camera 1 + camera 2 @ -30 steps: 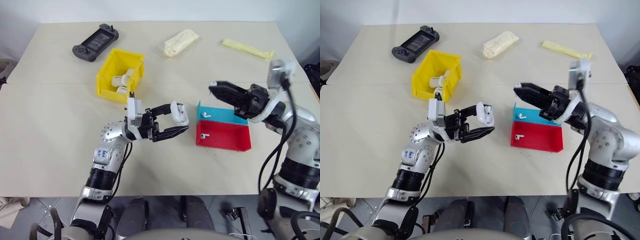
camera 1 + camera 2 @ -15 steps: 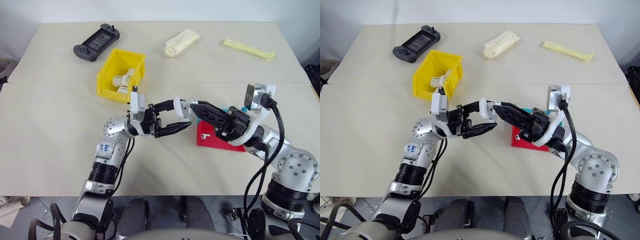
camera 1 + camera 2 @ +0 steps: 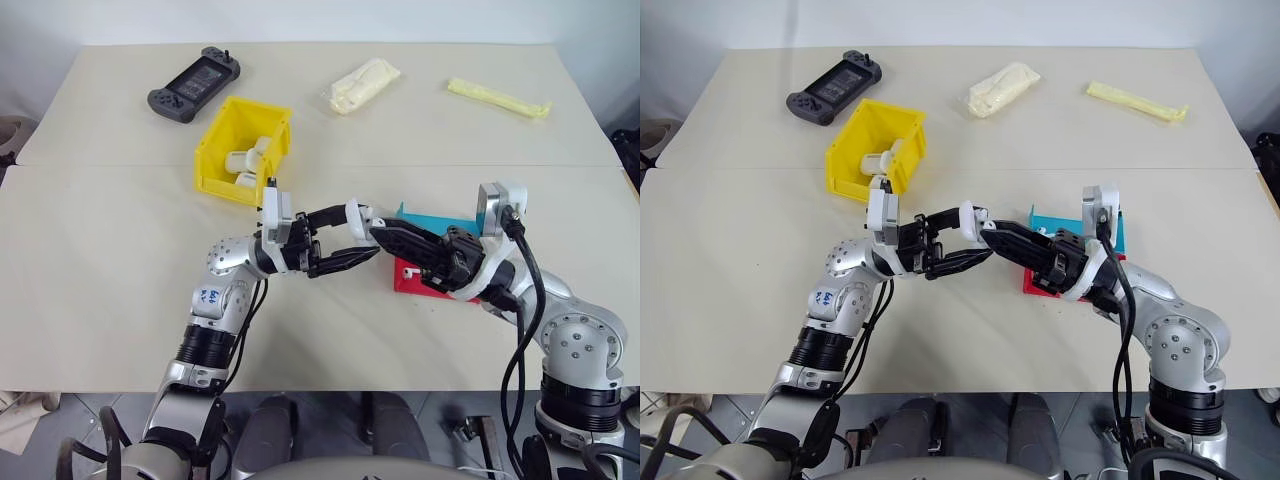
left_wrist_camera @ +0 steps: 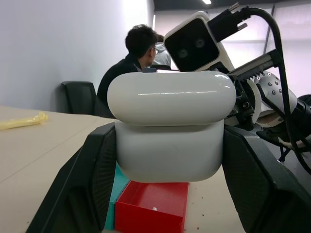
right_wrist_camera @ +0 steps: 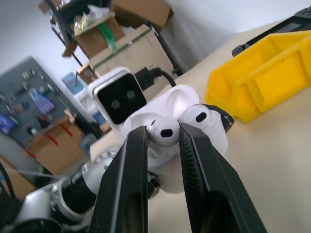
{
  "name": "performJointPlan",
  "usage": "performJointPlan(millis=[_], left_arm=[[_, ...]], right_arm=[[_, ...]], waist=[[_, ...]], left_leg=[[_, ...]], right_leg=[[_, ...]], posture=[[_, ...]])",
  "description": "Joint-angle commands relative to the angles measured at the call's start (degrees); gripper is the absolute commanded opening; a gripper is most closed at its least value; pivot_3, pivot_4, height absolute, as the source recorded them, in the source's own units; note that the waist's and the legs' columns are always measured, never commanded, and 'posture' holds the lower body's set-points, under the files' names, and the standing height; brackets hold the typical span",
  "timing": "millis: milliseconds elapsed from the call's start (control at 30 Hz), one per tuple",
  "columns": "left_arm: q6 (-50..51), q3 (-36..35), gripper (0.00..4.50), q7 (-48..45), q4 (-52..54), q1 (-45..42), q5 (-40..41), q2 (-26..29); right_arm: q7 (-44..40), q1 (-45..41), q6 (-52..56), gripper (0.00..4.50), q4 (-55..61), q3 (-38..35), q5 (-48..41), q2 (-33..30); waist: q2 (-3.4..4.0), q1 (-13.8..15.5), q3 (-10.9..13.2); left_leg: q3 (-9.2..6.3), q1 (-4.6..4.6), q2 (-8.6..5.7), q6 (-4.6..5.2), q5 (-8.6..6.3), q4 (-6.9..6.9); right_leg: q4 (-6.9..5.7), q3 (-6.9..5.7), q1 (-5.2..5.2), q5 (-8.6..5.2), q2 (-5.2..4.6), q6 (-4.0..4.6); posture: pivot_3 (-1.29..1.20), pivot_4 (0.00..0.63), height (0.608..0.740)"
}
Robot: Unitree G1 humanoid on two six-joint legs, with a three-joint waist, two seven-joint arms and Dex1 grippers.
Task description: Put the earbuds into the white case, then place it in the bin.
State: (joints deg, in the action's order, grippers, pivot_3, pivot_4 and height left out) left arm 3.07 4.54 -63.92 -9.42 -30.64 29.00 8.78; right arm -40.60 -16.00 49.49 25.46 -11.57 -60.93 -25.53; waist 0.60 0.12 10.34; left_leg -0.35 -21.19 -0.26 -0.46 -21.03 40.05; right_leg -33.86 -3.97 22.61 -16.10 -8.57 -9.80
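Note:
My left gripper [image 3: 358, 236] is shut on the white case [image 3: 357, 218] and holds it above the table's middle. In the right wrist view the case's lid [image 5: 177, 99] stands open, and one earbud [image 5: 199, 116] sits in the case. My right gripper [image 3: 378, 235] reaches in from the right, its tips at the case. It is shut on a second earbud [image 5: 164, 132], held right at the case's opening. The yellow bin [image 3: 225, 187] stands behind and to the left, with other white cases [image 3: 245, 158] inside.
A red tray [image 3: 405, 284] and a blue tray [image 3: 440, 220] lie under my right arm; a small white piece [image 3: 408, 270] lies in the red one. A game controller [image 3: 192, 85], a cream packet [image 3: 362, 84] and a yellow strip [image 3: 497, 97] lie at the far edge. A seated person [image 4: 129, 63] is in the background.
My right arm has swung left and down from over the trays until its fingertips meet the case. My left gripper has stayed where it was, still holding the case.

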Motion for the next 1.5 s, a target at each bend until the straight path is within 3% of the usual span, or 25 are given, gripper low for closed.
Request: performJointPlan(millis=[33, 200, 367, 467, 567, 667, 800, 1100, 1300, 1500], left_arm=[[-0.8, -1.1, 2.8, 0.3, 2.7, -0.9, 1.6, -0.8], [-0.6, -1.1, 2.8, -0.1, 3.1, -0.7, 1.3, -0.4], [0.6, -2.0, 2.8, -0.4, 4.9, 1.2, 0.4, 3.5], [0.7, -2.1, 2.8, 0.5, 6.1, 2.8, -2.5, 8.4], [1.2, -1.2, 2.8, 1.8, 6.2, 3.7, -7.4, 14.0], [0.4, 1.1, 2.8, 3.9, 5.7, 3.4, -15.1, 19.4], [1.1, 4.0, 2.8, 3.9, 6.4, 2.0, -18.8, 21.4], [7.7, 9.4, 2.8, 6.0, 9.3, -2.7, -20.8, 16.9], [7.2, 9.4, 2.8, 6.7, 10.3, -2.5, -20.5, 16.1], [1.8, 7.6, 2.8, 7.0, 10.6, -0.6, -19.2, 15.5]], right_arm=[[-1.2, 0.4, -0.1, 1.3, 1.5, 2.4, 0.9, -1.9], [-1.5, 0.1, -4.1, 2.85, 1.1, 1.1, 3.3, -3.9], [-3.6, 2.1, -4.0, 2.85, -1.8, -6.6, 1.0, -10.4], [-7.9, 5.5, -6.4, 2.85, -3.1, -8.9, 4.7, -15.3], [-11.5, 8.0, -9.2, 2.27, -3.8, -8.8, 8.5, -18.7], [-15.0, 8.8, -12.0, 1.25, -3.1, -4.7, 13.5, -21.6], [-17.4, 4.3, -14.4, 0.02, -2.1, 1.5, 15.7, -20.0], [-15.2, -13.0, -12.6, 0.02, -4.0, 19.3, 22.9, -10.7], [-13.8, -15.3, -12.3, 0.02, -9.5, 23.6, 28.8, -8.8], [-15.1, -11.8, -16.4, 0.02, -16.3, 21.8, 33.3, -11.2]], waist=[[0.0, 0.0, 0.0], [0.0, 0.2, 0.0], [-0.01, 1.1, 0.0], [-0.01, 1.2, 0.0], [-0.01, 1.2, 0.0], [-0.01, 1.2, 0.0], [-0.01, 1.2, 0.0], [-0.04, 1.1, 0.0], [-0.04, 1.2, 0.0], [-0.04, 1.1, 0.0]], left_leg=[[0.0, 0.0, 0.0, 0.0, 0.0, 0.0], [0.0, 0.0, 0.0, 0.0, 0.0, 0.0], [0.02, -0.01, 0.0, 0.03, -0.02, 0.02], [0.04, 0.01, 0.01, 0.03, -0.02, -0.01], [0.06, 0.01, 0.01, 0.04, -0.02, -0.01], [0.09, 0.03, 0.01, 0.04, -0.02, -0.01], [0.09, 0.03, 0.02, 0.04, -0.02, -0.01], [0.05, -0.01, 0.0, 0.03, -0.02, 0.02], [0.04, -0.03, 0.0, 0.03, -0.02, 0.02], [0.09, -0.04, -0.01, 0.03, -0.01, 0.0]], right_leg=[[0.0, 0.0, 0.0, 0.0, 0.0, 0.0], [0.01, 0.0, 0.0, 0.0, 0.0, 0.0], [0.04, 0.0, -0.01, 0.0, 0.0, 0.0], [0.04, 0.0, -0.01, 0.0, 0.0, 0.0], [0.05, 0.01, -0.01, 0.0, 0.0, 0.0], [0.03, 0.04, -0.01, 0.0, 0.0, 0.0], [0.03, 0.06, 0.0, 0.0, 0.01, 0.0], [0.04, 0.03, 0.01, 0.0, 0.01, 0.0], [0.02, 0.02, 0.03, 0.0, 0.0, 0.0], [0.04, 0.02, 0.05, 0.0, 0.0, 0.0]], posture=[[0.0, 0.15, 0.74], [0.0, 0.15, 0.74], [0.0, 0.15, 0.74], [0.0, 0.15, 0.74], [0.0, 0.15, 0.74], [0.0, 0.15, 0.74], [0.0, 0.15, 0.74], [0.0, 0.15, 0.74], [0.0, 0.15, 0.74], [0.0, 0.15, 0.74]])
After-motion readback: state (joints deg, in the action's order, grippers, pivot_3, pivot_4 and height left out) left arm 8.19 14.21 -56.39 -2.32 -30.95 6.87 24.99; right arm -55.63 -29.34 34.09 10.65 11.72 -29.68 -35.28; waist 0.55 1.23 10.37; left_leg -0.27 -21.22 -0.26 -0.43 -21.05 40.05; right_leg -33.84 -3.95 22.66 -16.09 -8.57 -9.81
